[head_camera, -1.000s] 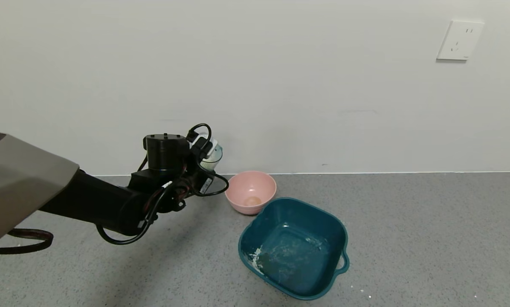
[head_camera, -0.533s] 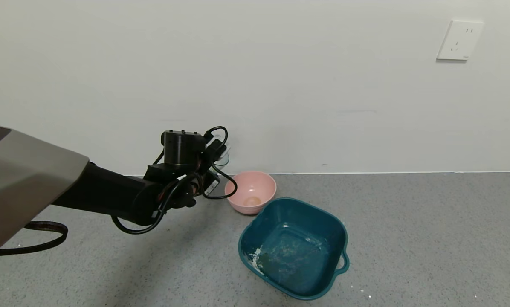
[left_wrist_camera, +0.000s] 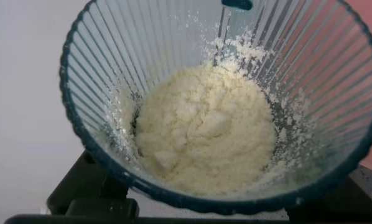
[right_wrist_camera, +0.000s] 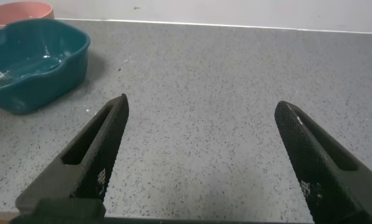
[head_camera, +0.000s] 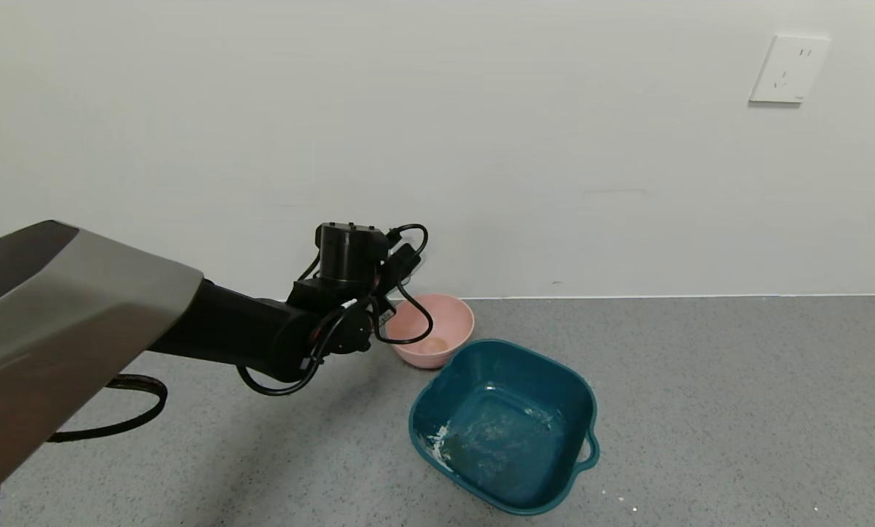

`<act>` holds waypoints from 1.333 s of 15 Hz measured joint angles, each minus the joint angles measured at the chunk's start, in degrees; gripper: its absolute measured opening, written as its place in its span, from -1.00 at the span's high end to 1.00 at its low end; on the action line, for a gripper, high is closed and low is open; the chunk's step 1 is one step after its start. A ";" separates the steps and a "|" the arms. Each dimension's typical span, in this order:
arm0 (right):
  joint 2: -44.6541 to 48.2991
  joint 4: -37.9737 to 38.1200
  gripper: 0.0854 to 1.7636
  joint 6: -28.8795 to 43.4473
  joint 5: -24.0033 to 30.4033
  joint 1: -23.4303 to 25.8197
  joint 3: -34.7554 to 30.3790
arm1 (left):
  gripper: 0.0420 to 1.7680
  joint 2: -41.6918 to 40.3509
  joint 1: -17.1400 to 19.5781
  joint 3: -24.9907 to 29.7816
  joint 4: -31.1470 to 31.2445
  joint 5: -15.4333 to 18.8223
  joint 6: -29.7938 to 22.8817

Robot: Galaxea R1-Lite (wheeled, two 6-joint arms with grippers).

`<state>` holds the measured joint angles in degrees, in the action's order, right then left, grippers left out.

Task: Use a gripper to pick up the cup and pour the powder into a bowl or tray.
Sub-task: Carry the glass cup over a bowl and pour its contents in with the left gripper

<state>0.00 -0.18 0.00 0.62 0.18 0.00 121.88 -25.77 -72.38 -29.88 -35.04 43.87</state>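
My left gripper [head_camera: 392,278] hangs just left of the pale pink bowl [head_camera: 448,316], close by the wall, and is shut on the cup. The black wrist hides the cup in the head view. In the left wrist view the ribbed translucent teal cup [left_wrist_camera: 105,74] fills the frame, held roughly upright. A heap of white powder [left_wrist_camera: 204,137] lies in its bottom and dusts its walls. The bowl holds a small pale lump. My right gripper [right_wrist_camera: 201,155] hovers well above the grey surface, open with nothing between its fingers.
A large dark teal square tub [head_camera: 580,410], smeared with white residue, stands in front of the pink bowl and to its right. A few white specks [head_camera: 620,500] lie on the speckled grey surface near it. The white wall runs right behind the bowl.
My left arm has carried the cup a little to the right, still just left of the pink bowl. The cup, seen beside the wrist before, is now hidden behind it.
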 joint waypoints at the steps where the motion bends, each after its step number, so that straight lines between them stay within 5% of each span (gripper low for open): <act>1: 0.00 0.00 -0.94 0.00 -0.02 0.00 0.00 | -0.46 0.39 -0.11 -0.52 -0.05 -0.54 1.29; 20: 0.00 0.00 -0.94 0.00 -0.02 0.00 0.00 | -0.46 4.55 -1.56 -3.06 -0.18 -8.31 19.21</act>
<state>0.00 -0.18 0.00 0.60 0.18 0.00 126.43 -27.33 -75.44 -30.06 -43.35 63.09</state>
